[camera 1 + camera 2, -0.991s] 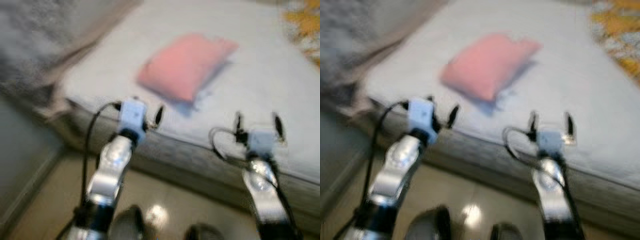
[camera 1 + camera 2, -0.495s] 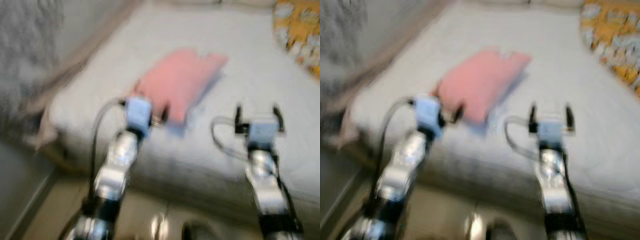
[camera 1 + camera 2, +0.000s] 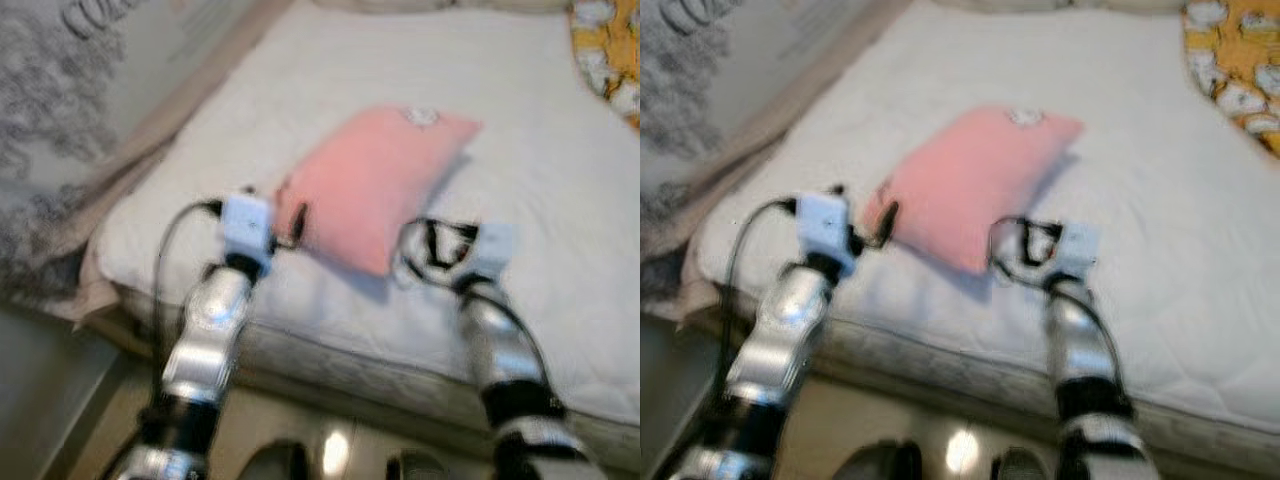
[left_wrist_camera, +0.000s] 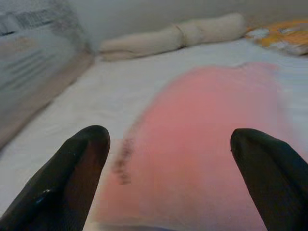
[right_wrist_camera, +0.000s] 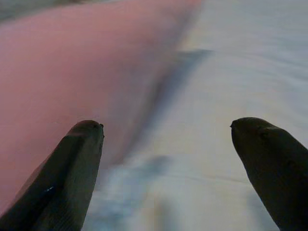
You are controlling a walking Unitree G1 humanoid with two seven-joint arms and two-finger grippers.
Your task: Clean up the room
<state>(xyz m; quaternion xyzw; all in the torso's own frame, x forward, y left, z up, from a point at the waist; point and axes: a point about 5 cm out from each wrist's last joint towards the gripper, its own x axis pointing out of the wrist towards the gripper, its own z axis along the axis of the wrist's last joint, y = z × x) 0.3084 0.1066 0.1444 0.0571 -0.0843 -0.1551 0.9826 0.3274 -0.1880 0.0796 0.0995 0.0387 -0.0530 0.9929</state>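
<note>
Left eye view, far left: a grey patterned fabric [image 3: 45, 150] hangs beside the bed, and a beige sheet edge [image 3: 95, 290] trails off the near-left corner of the mattress.
Left arm: the left gripper [image 3: 290, 222] hovers over the near edge of the white quilted mattress [image 3: 560, 200], its black fingers spread wide at the pillow's near-left corner; nothing is between them.
Task's thing: the soft pink rectangular pillow [image 3: 375, 180] lies flat and slantwise on the mattress, between the two grippers and nearer the near edge than the far one.
Right arm: the right gripper [image 3: 437, 245] sits just beside the pillow's near-right corner, fingers parted and empty.
Far right: a yellow printed cover [image 3: 605, 45] lies at the far-right corner of the mattress.
What has changed: a second ago both grippers hung short of the mattress edge; they now reach in over it and flank the pillow, the right arm having swung inward. I judge a two-handed pick-up is about to begin.
Textures: the pillow looks plump and yielding, smooth cloth with a small pale mark near its far end; the mattress is stitched in diamonds. In the left wrist view a cream bolster roll [image 4: 178, 36] lies along the far edge.
</note>
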